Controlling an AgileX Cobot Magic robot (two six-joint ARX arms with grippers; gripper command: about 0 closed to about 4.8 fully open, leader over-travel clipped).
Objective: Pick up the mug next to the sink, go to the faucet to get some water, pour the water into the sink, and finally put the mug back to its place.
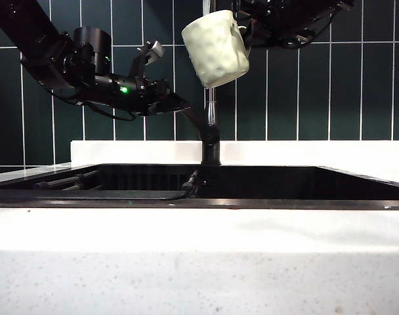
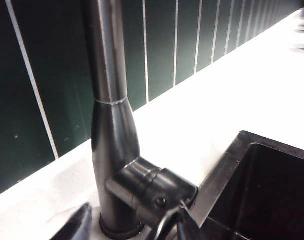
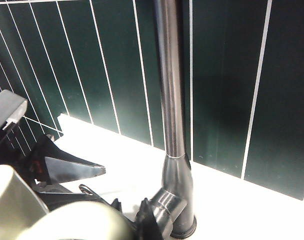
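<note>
The pale dimpled mug (image 1: 216, 47) hangs tilted high above the sink (image 1: 265, 184), in front of the faucet pipe (image 1: 211, 108). My right gripper (image 1: 247, 29) comes in from the upper right and is shut on its handle. A thin pale streak, perhaps water (image 1: 206, 5), meets the mug's top. In the right wrist view the mug (image 3: 67, 222) fills the near corner beside my right gripper (image 3: 137, 225), with the faucet (image 3: 171, 100) behind. My left gripper (image 1: 180, 105) is open at the faucet's lever. Its fingers (image 2: 74, 227) straddle the lever hub (image 2: 152, 192) of the faucet (image 2: 109, 90).
White speckled counter (image 1: 199, 262) surrounds the black basin, whose corner (image 2: 262, 190) shows in the left wrist view. Dark green tiled wall (image 1: 331, 92) stands close behind the faucet. The left arm (image 1: 88, 62) stretches in from the upper left. Dark fittings (image 1: 68, 180) lie in the basin's left part.
</note>
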